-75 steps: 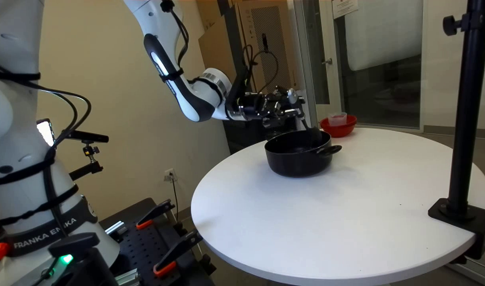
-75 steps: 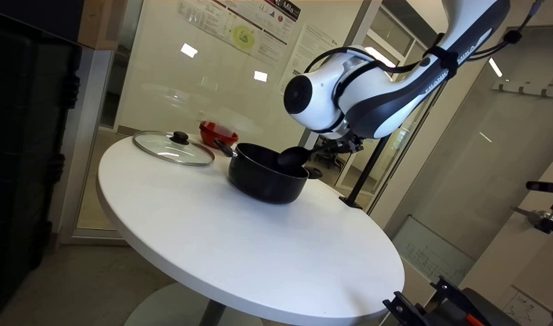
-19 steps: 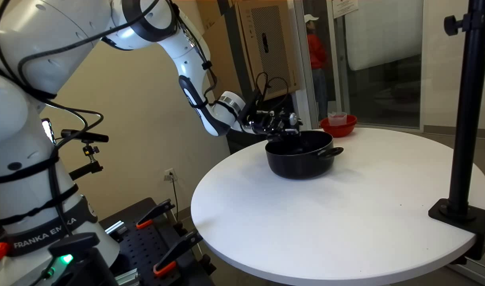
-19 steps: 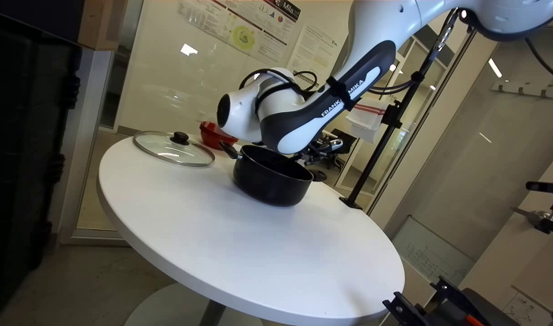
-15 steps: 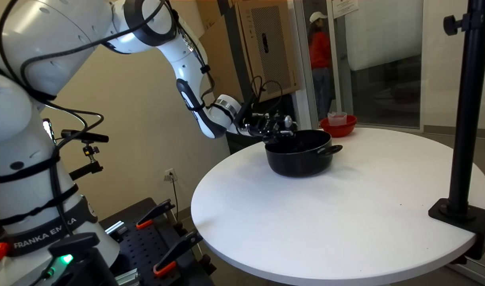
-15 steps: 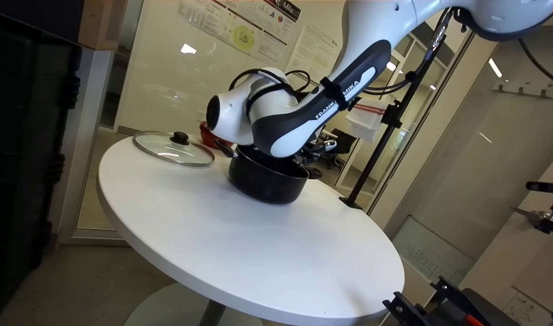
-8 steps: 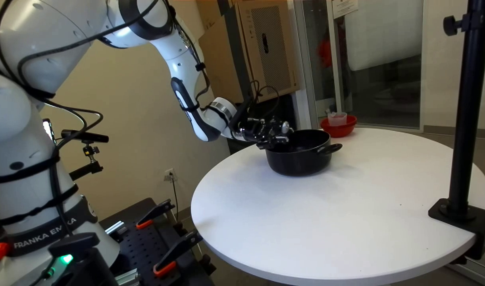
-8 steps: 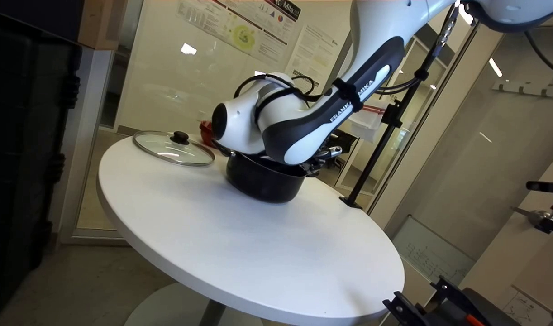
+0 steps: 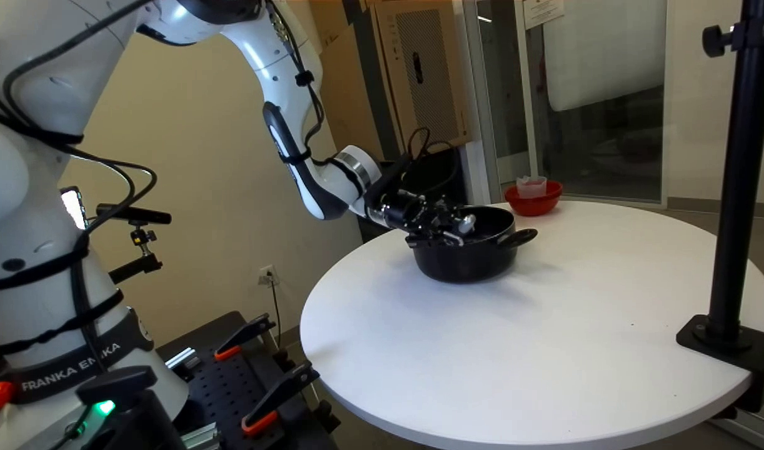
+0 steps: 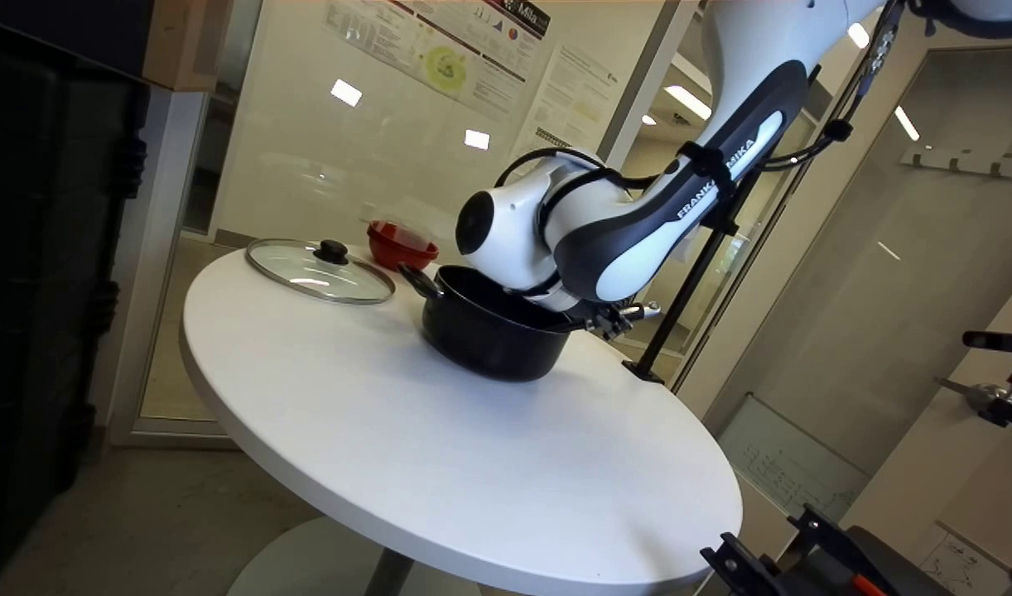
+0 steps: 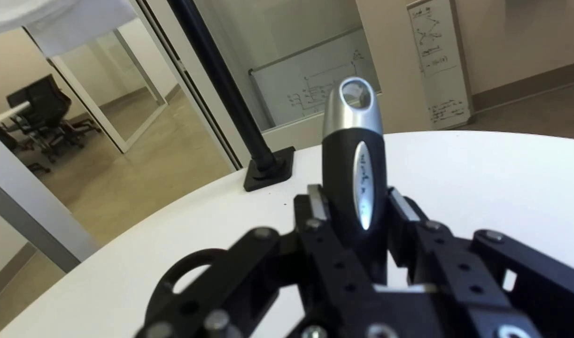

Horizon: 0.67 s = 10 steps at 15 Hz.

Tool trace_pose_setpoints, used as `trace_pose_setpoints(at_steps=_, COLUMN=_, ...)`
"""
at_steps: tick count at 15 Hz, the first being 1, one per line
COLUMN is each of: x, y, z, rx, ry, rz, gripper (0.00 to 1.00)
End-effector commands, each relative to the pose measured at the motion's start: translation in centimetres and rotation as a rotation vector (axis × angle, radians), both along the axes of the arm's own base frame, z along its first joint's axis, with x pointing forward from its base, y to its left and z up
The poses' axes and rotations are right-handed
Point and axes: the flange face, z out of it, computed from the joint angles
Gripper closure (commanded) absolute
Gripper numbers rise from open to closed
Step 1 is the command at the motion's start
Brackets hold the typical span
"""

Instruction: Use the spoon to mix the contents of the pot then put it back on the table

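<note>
Upright between my fingers stands the black handle of the spoon (image 11: 336,164), its silver end pointing up in the wrist view. My gripper (image 11: 355,206) is shut on it. In an exterior view the gripper (image 9: 451,234) hangs low at the rim of the black pot (image 9: 463,267). The spoon's shaft (image 10: 567,327) slants over the rim of the pot (image 10: 493,339) in an exterior view; its bowl is hidden inside, as are the pot's contents. One pot handle loops up beside my fingers in the wrist view. The pot rests on the white round table (image 9: 544,350).
A glass lid (image 10: 315,277) with a black knob lies on the table beside the pot. Behind the pot sits a red bowl (image 9: 535,205) with a clear plastic container (image 9: 532,186) in it. A black post (image 9: 726,187) is clamped to the table's edge.
Since five seconds ago the gripper has come down and the spoon's bowl has dropped from sight into the pot. Over the last half second gripper and spoon swung sideways, and the pot shifted slightly.
</note>
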Motion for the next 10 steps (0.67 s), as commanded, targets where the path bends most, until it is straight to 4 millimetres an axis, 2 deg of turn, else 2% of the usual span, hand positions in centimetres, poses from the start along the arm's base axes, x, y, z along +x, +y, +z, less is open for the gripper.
trace_pose_setpoints(at_steps=1, x=-0.9, y=-2.1, z=-1.0, rx=0.123, ry=0.118, rz=-0.084, gripper=0.92)
trace_pose_setpoints(at_steps=6, x=-0.4, y=-5.0, z=-1.9, rx=0.258, ry=0.195, rz=-0.256, gripper=0.92)
trace_pose_setpoints(at_steps=10, x=-0.2, y=-5.9, z=-1.1, rx=0.331, ry=0.213, rz=-0.34, gripper=0.92)
